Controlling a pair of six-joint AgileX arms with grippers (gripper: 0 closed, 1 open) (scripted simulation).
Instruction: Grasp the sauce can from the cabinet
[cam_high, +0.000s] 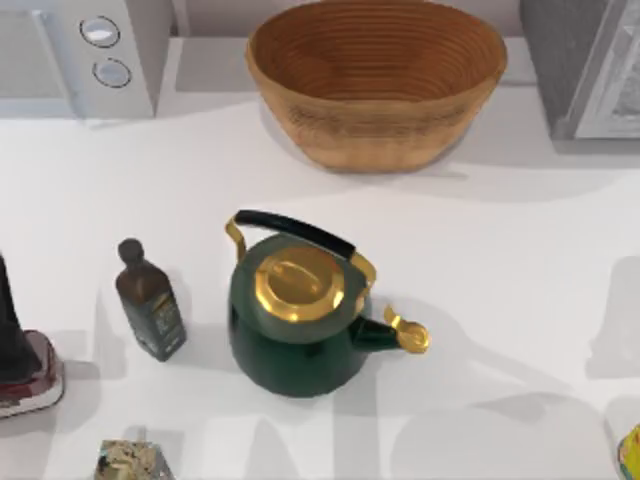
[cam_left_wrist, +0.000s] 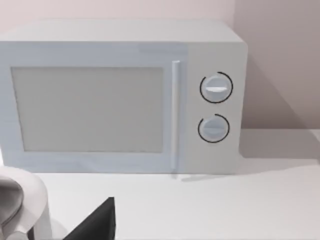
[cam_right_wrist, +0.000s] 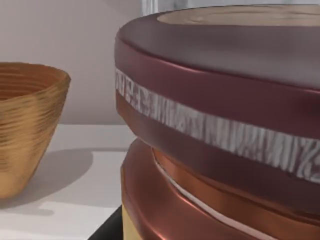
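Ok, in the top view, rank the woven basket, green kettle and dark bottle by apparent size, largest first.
1. Brown woven basket
2. Dark green kettle with gold lid
3. Dark square-shouldered glass bottle, clearly smallest

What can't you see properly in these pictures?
- Sauce can: the right wrist view sits so close that its edges cut off the right side and base; I cannot tell if a claw holds it.
- Microwave: cut by the top view's upper left corner.
- Maroon thing at the top view's left edge: half cut off.
- Small objects and at the top view's bottom edge: mostly cut off.
- Bottle label: too small to read.
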